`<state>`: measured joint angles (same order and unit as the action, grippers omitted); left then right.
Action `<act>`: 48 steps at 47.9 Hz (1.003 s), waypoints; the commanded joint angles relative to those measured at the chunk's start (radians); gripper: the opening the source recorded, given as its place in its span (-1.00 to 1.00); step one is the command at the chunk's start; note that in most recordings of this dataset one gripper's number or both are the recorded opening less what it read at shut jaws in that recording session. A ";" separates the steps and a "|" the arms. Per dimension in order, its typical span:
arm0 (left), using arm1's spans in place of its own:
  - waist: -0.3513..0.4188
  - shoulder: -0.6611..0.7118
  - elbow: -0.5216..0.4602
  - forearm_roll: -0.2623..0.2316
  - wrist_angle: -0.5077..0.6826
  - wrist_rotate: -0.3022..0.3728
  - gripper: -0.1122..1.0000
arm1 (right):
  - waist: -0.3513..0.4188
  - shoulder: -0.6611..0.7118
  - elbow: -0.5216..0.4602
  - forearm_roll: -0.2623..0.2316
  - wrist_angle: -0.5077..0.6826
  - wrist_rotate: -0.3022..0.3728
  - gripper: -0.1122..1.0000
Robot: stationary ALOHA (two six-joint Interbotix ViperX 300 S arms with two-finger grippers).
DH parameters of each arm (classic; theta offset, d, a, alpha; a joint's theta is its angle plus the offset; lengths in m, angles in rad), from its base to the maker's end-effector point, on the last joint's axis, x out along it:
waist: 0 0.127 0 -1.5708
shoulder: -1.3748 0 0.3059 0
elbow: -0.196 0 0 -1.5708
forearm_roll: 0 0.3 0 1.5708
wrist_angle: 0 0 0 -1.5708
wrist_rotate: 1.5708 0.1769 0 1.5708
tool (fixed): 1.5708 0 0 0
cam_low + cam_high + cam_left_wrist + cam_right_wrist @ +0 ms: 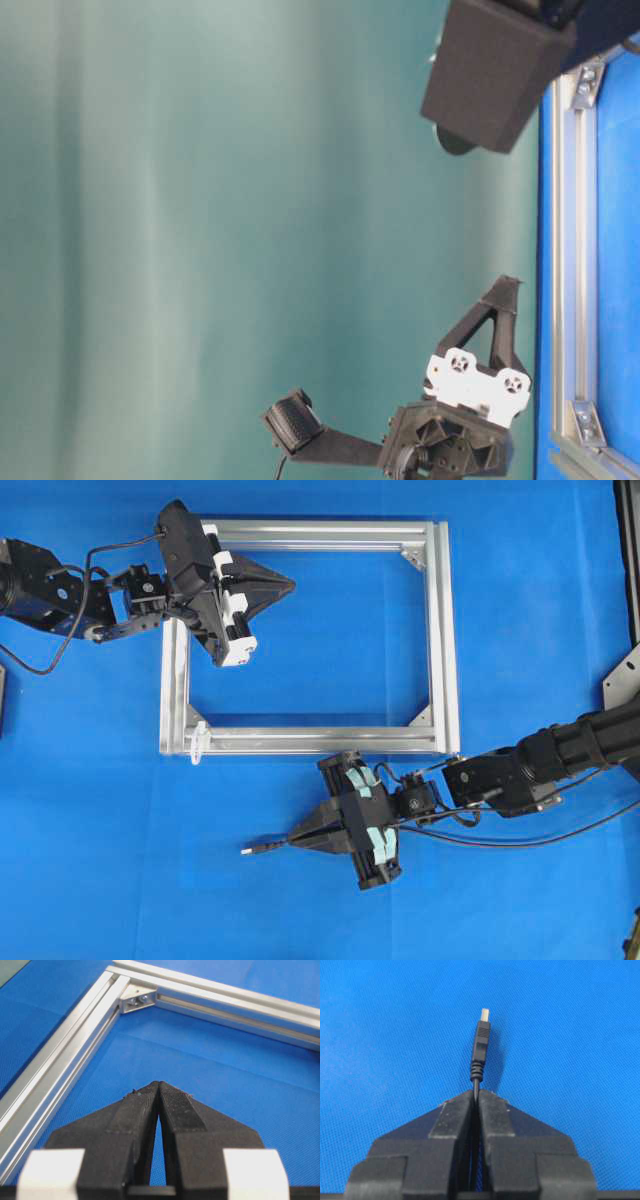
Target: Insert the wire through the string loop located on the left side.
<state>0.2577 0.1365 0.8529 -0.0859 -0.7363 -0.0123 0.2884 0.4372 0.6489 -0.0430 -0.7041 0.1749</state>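
Right jaws clench the wire (pixel 481 1047), its plug jutting just beyond their tips.

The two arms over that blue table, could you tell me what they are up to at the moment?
The right gripper is shut on the wire just behind its plug, which points left across the table. The string loop hangs at the lower left corner of the aluminium frame, and the wire has not reached it yet. The left gripper is shut on nothing, poised over the frame's upper left part.
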 commanded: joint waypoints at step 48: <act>-0.005 -0.026 -0.008 0.003 -0.003 -0.002 -0.80 | 0.020 -0.268 0.000 -0.003 0.233 0.000 -0.80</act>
<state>0.2546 0.1365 0.8529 -0.0859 -0.7348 -0.0138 0.3037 0.2010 0.6550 -0.0445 -0.4709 0.1764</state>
